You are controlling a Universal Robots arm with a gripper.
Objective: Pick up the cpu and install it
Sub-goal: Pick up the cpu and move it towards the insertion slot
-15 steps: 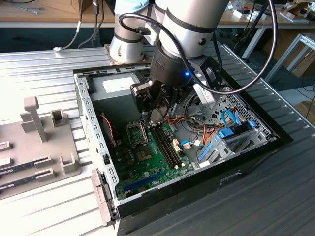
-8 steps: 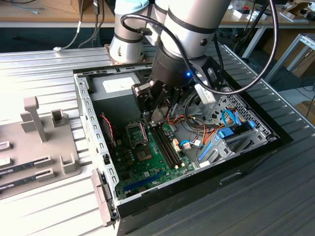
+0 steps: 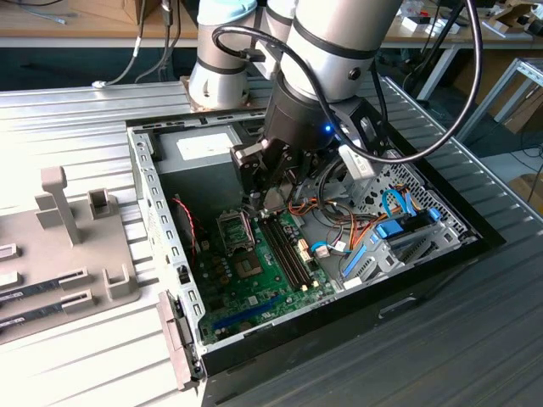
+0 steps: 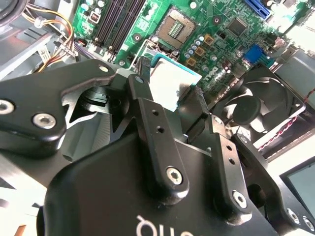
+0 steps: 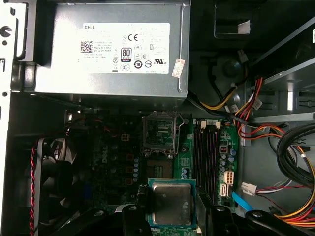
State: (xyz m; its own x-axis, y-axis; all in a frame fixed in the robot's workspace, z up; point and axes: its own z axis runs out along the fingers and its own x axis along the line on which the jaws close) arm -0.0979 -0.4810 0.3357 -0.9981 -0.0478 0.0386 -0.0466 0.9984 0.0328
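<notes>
The gripper [image 4: 169, 82] clamps the cpu [image 4: 172, 78] by two opposite edges, one black finger [image 4: 141, 73] on each side. In the first wrist view the chip's [image 5: 171, 202] silver-grey lid faces the camera, w/ the green rim showing all round.

In the exterior view the gripper [image 3: 273, 200] hangs inside the open pc case [image 3: 144, 195], above the green motherboard [image 3: 254, 284]. The chip is held clear of the board, apart from the cpu socket [image 5: 158, 133], which stands open w/ its metal frame raised. The black memory slots [image 5: 206, 155] run just beside the socket.

The grey power-supply box [image 5: 108, 49] sits at the case's end, beyond the socket. A black fan [image 5: 54, 169] w/ red-and-black leads sits near one case wall. Orange, yellow and red wires [image 5: 246, 113] trail across the side opposite the fan.

Outside the case, on the exterior view's left, a grey fixture tray [image 3: 76, 229] lies on the ribbed metal table [image 3: 85, 110].
</notes>
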